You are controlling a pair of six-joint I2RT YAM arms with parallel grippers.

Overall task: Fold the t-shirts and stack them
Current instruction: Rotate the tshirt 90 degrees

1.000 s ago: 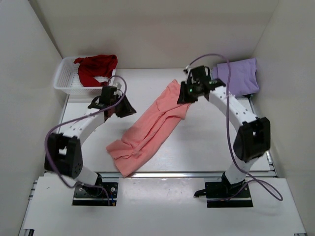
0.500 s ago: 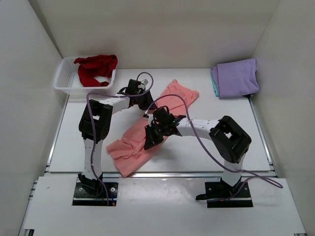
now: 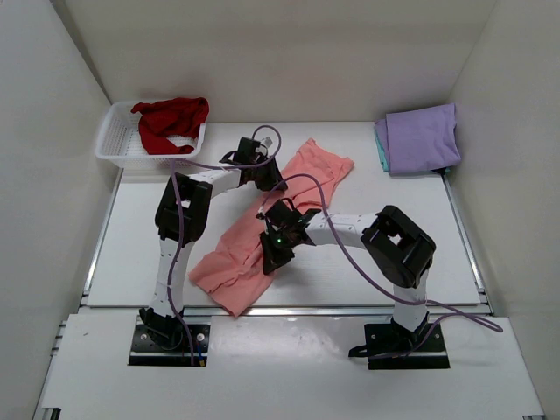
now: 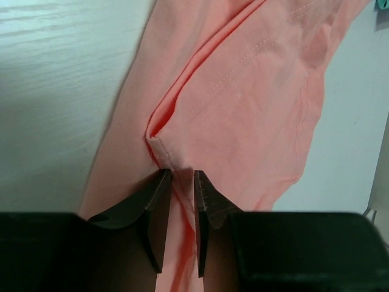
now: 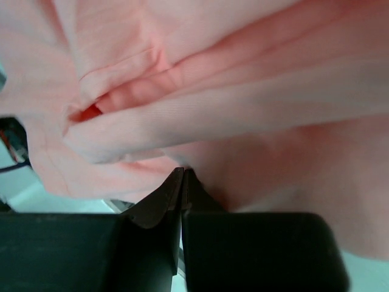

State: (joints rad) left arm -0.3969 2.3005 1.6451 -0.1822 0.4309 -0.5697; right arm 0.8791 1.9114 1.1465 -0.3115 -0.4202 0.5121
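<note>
Salmon-pink shirt (image 3: 328, 166) — wrist views show left jaws part open at its fold, right jaws clenched.

arms (image 3: 175, 219): white links, black joints | cables (image 3: 306, 179): purple, looped | fingers (image 4: 157, 201): black, tapered | bases (image 3: 162, 337): black plates

The salmon-pink t-shirt (image 3: 315, 173) lies rumpled diagonally; dark red t-shirt (image 3: 171, 122) heaped far-left, lavender t-shirt (image 3: 423, 138) folded far-right.
</note>
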